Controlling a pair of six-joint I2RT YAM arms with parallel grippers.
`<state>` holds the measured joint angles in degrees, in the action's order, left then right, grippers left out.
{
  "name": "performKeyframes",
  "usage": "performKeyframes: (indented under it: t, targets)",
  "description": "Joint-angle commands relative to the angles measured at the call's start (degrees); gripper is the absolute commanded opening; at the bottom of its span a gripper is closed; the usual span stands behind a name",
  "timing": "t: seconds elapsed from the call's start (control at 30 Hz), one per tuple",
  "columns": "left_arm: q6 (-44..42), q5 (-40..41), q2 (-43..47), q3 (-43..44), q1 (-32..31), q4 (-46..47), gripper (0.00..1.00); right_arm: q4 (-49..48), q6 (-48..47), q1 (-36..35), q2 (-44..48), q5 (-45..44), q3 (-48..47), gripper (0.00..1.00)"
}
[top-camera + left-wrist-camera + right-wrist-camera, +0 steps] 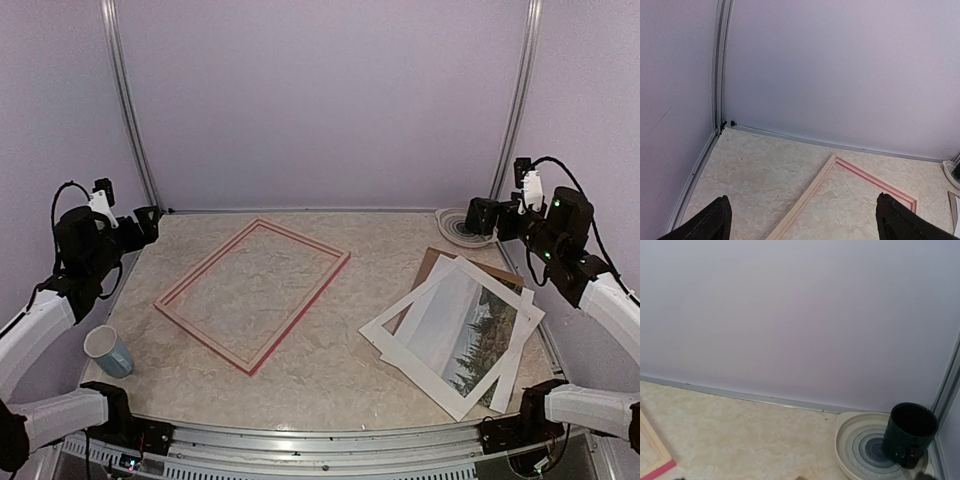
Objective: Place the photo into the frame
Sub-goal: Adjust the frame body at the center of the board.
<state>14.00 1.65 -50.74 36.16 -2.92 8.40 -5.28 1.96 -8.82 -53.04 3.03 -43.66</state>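
Black left claw (148, 224): spread wide, nothing between the fingers; raised over the left edge of the table (330, 385), aimed toward the far corner of the frame.
Right claw (480, 215): likewise spread and bare; raised at far right, just beside the plate (452, 232).
Photo (470, 325): flat at right, showing through the window of the white mat (400, 330), brown backing board (432, 262) beneath; well apart from both claws.
Frame (305, 240): flat at centre-left, pale wood upward, pink-red along the outer edge; opening bare.
Step in hand, as judged: reach for the photo, not yet begun.
Method advised: bring the right claw down at an outer corner of the stack, part the mat from the print first, pinch the thin edge low, carry flat, square to the opening before lowering.
Edges: frame and stack both askew to the table; near corner of the stack close to the front rail.
Open room: bare table between frame and stack; pale blue cup (108, 352) at left front, off the path; dark green mug (910, 432) on the plate, close to the right claw, so lift clear before swinging.
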Motion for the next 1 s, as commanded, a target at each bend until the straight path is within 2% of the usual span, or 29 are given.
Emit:
performKeyframes:
  t: [0.0, 0.23, 0.37, 0.5, 0.6, 0.7, 0.8, 0.97]
  targets:
    - [-0.88, -1.02, -0.36, 2.18, 0.60, 2.45, 0.99, -2.87, -0.96, 0.85, 0.49, 1.31, -1.77, 0.99]
    - [-1.08, -1.19, -0.71, 2.51, 0.88, 2.87, 0.99, -1.93, 0.43, 0.98, -1.05, 1.64, -3.21, 0.99]
    - [-1.10, -1.03, -1.00, 2.17, 0.96, 3.79, 0.99, -2.60, 7.00, 0.97, -1.78, 0.46, -3.76, 0.99]
    - [-0.61, -0.42, -2.08, 2.36, 0.95, 4.09, 0.99, 3.33, 12.78, 0.95, -4.42, 2.69, -8.34, 0.99]
    - [0.10, -0.36, -2.58, 2.38, 0.98, 4.03, 0.99, 5.72, 11.66, 0.91, -4.73, 11.54, -9.75, 0.99]
    - [-0.42, -1.27, -2.65, 2.21, 1.07, 4.31, 0.99, -1.66, 11.09, 0.91, -0.96, 19.86, -5.18, 0.99]
    - [-1.07, -2.97, -2.43, 1.65, 1.07, 4.91, 0.99, -4.76, 12.45, 0.91, 1.06, 22.17, -2.33, 0.99]
    - [-0.89, -4.04, -3.17, 1.87, 1.07, 4.83, 0.99, 0.96, 13.81, 0.91, -2.33, 23.66, -5.29, 0.99]
